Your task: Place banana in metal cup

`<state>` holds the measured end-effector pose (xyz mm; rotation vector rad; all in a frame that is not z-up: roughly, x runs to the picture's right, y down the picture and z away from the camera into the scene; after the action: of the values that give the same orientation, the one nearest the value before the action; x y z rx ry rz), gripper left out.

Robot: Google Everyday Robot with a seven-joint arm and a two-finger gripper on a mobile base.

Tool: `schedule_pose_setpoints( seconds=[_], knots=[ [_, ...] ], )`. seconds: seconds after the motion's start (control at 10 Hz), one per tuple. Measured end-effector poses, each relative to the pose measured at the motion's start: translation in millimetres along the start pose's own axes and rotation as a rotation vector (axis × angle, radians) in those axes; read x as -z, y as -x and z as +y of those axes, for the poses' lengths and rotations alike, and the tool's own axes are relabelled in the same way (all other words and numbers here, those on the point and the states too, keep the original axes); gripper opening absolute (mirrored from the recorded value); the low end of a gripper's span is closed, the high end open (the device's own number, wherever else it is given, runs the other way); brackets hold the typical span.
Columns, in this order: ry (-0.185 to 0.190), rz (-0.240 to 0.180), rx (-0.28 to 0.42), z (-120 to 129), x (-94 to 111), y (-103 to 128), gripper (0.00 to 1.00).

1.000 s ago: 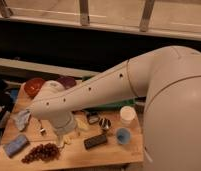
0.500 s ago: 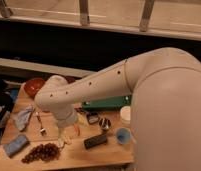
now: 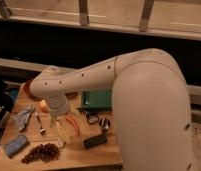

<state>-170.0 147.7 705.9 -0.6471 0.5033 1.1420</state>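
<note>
camera view: banana [image 3: 62,134] well below jaws

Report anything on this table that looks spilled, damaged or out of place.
Nothing stands out. The banana, metal cup and chili sit intact on the table; the gripper hangs well above the banana.

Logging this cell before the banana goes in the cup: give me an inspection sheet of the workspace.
Surface: wooden table, things spread over it.
Job's things: banana lies flat on the table; metal cup stands to its right in view, apart from it.
Clutter: red chili beside the banana, grapes, blue sponge, utensil, dark block, green flat object.
Gripper: gripper open, high over the banana's far end, holding nothing.
Cables: nothing seen.
Surroundings: dark wall behind, railing posts above.
</note>
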Motion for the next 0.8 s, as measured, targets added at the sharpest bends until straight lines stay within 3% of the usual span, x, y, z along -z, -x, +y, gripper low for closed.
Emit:
schedule_pose_setpoints(
  seconds=[0.6, 0.8],
  knots=[
    [0.011, 0.016, 0.173, 88.1, -12.2, 56.9, 0.8],
    [0.016, 0.014, 0.177, 90.5, -12.4, 59.7, 0.8]
  ],
)
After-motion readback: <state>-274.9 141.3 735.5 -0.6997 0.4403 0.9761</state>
